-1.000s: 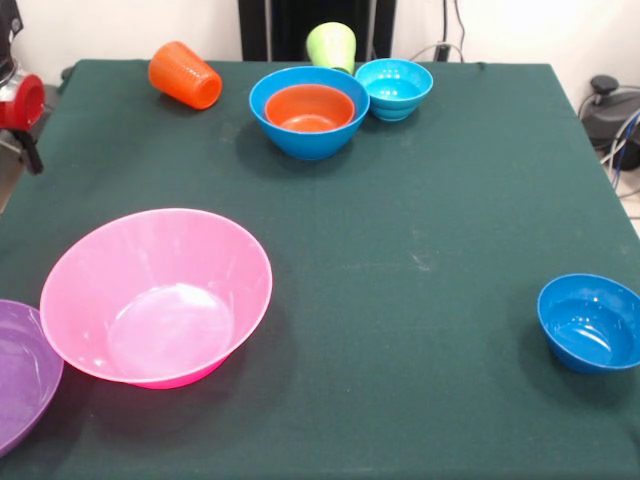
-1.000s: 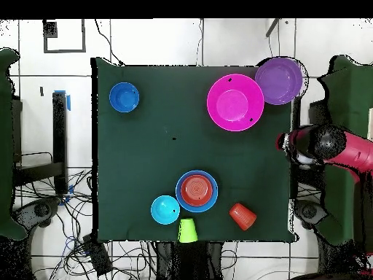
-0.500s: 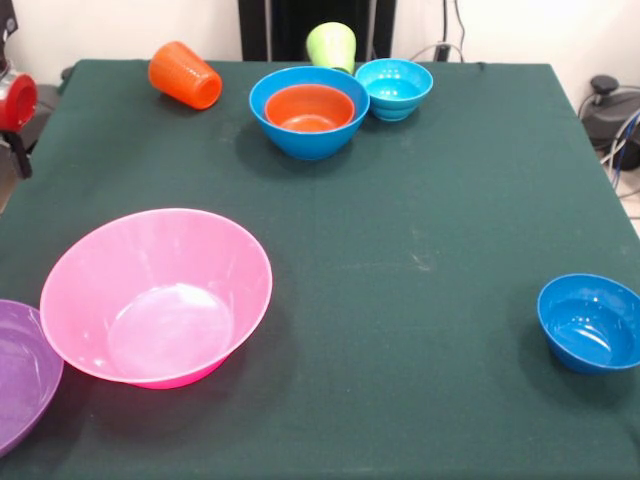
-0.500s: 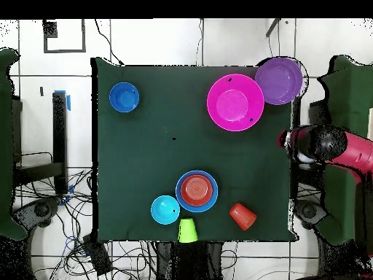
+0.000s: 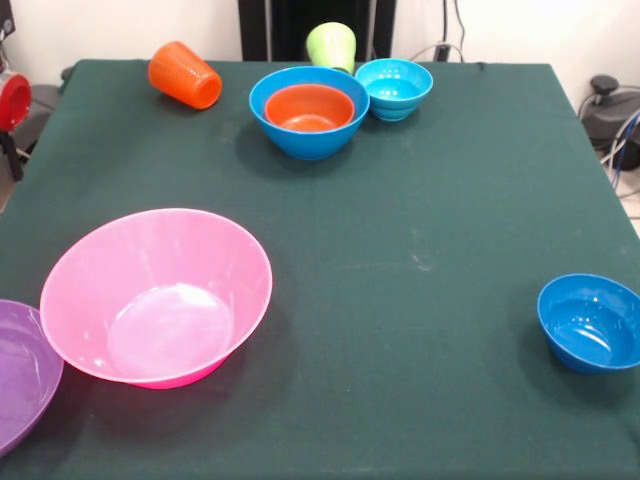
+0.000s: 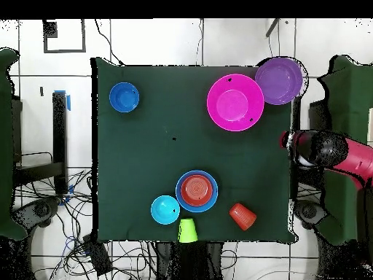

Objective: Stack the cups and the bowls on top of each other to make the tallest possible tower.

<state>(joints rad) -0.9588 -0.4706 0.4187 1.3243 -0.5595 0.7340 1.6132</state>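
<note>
My table (image 5: pixel 400 180) wears a dark green cloth. The huge bowl (image 5: pixel 155 295) at the near left is glossy pink, paler where its floor catches the light, and the shallow bowl (image 5: pixel 22 370) beside it at the left edge is purple. At the far side a medium blue bowl (image 5: pixel 300 135) holds a small orange bowl (image 5: pixel 309 108); the small bowl (image 5: pixel 394 88) to its right is cyan. The ribbed cup (image 5: pixel 184 74) at the far left is orange — the cup (image 5: pixel 331 44) at the far edge is lime green. At the near right, the small bowl (image 5: pixel 590 322) is dark blue. My arm (image 6: pixel 342 153) is red and black.
</note>
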